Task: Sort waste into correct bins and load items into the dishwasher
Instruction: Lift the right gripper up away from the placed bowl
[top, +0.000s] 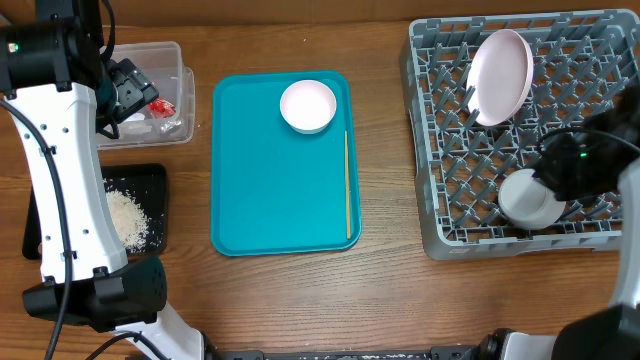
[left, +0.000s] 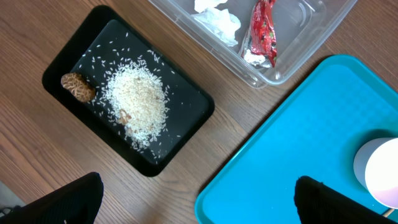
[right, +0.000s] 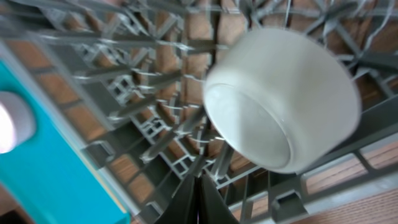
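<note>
My left gripper (left: 199, 202) is open and empty, high above the table between the black tray (left: 186, 134) and the teal tray; in the overhead view it (top: 128, 88) hangs over the clear tub (top: 172, 52). The tub holds white napkins (left: 219, 20) and the red wrapper (left: 262, 31). The black tray holds rice crumbs (left: 137, 102) and the brown lump (left: 78, 87). My right gripper (right: 200, 194) is shut and empty over the dish rack (top: 440, 230), just below the white bowl (right: 283, 99) lying on its side. The pale pink plate (top: 502, 75) stands in the rack. No small cup shows.
The teal tray (top: 270, 190) lies mid-table with the white bowl (top: 308, 105) at its far end and the wooden stick (top: 347, 185) along its right edge. Bare wood separates the tray from the rack. My left arm's base (top: 100, 295) stands at the front left.
</note>
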